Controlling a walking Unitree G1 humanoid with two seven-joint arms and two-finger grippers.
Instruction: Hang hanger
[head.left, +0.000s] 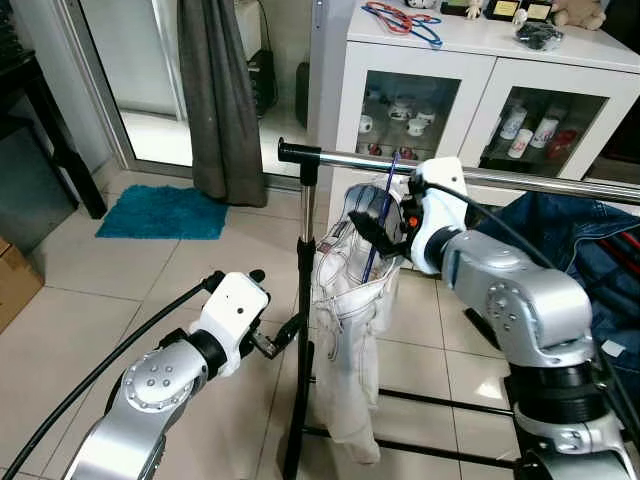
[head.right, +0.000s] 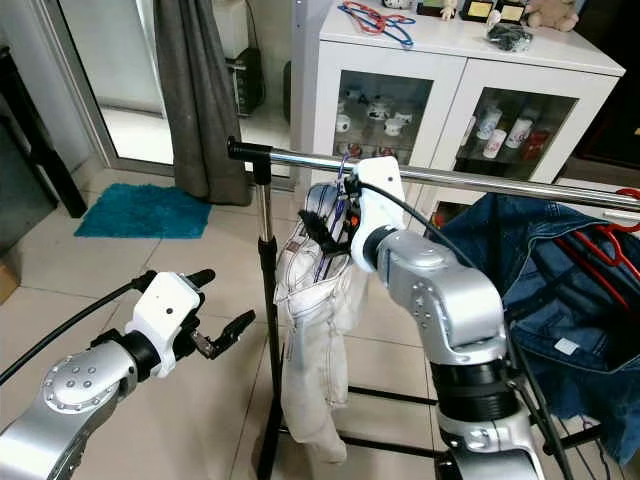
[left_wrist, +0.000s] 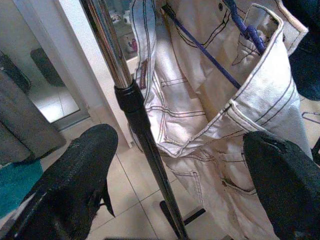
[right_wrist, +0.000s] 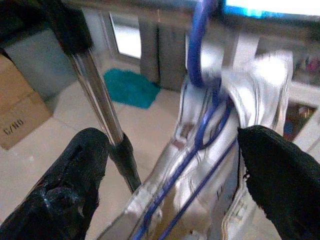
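One thin blue wire hanger (head.left: 381, 215), carrying pale cream denim trousers (head.left: 347, 330), is hooked over the horizontal chrome rail (head.left: 360, 161) of a black-posted clothes rack (head.left: 300, 330). The right pincer (head.left: 378, 228) is held just beneath the rail, against the hanger's neck, with its fingers (right_wrist: 280, 175) spread wide to either side of the wire and nothing clamped. The left pincer (head.right: 222, 322) is held lower, beside the rack's upright post, released as well, with the trousers just beyond its fingertips (left_wrist: 75, 185).
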